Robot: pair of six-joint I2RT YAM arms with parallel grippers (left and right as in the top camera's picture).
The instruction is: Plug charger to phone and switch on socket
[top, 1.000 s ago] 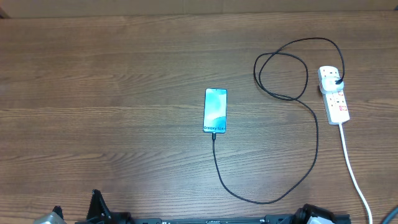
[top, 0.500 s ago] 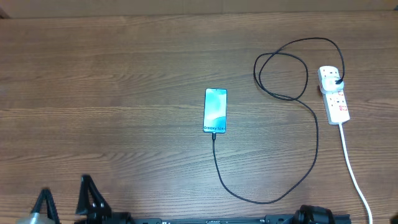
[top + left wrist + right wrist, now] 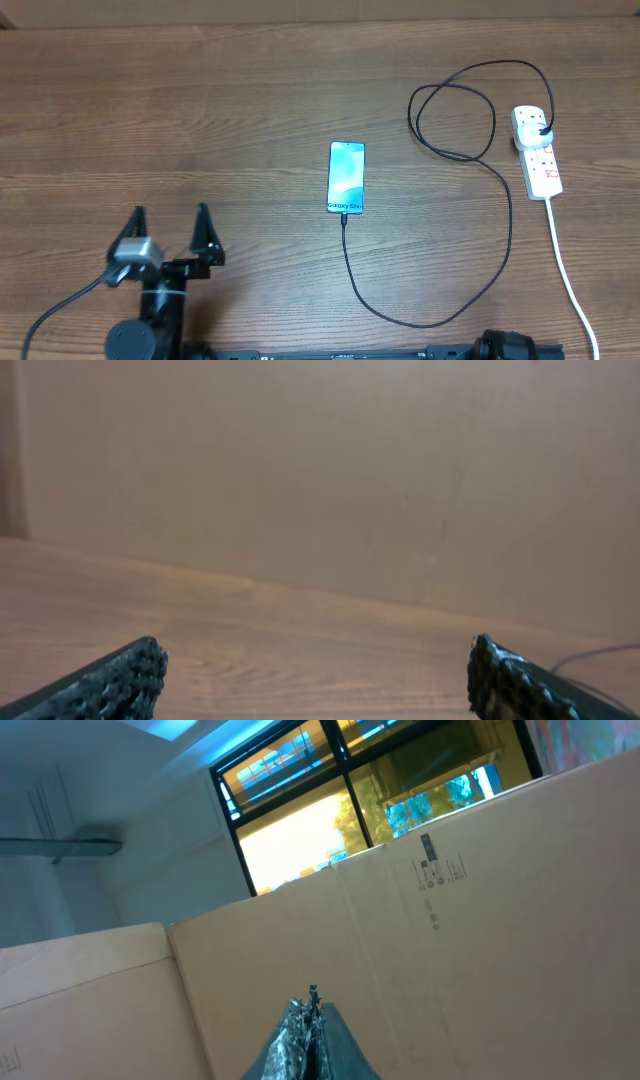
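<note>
Phone (image 3: 346,178) lies flat in the middle of the table (image 3: 200,100), well off to the right of the left gripper (image 3: 170,212) and farther from the near edge. That gripper is wide open and holds nothing, with bare wood around it. The charger (image 3: 511,215) tip touches the phone's near end. Its plug sits in the socket (image 3: 540,160) by the right edge.

The left wrist view shows spread fingers (image 3: 120,680) over wood, with a cardboard wall (image 3: 300,480) ahead.

In the right wrist view, the right gripper (image 3: 310,1020) is closed tight and empty, pointing up at cardboard.
</note>
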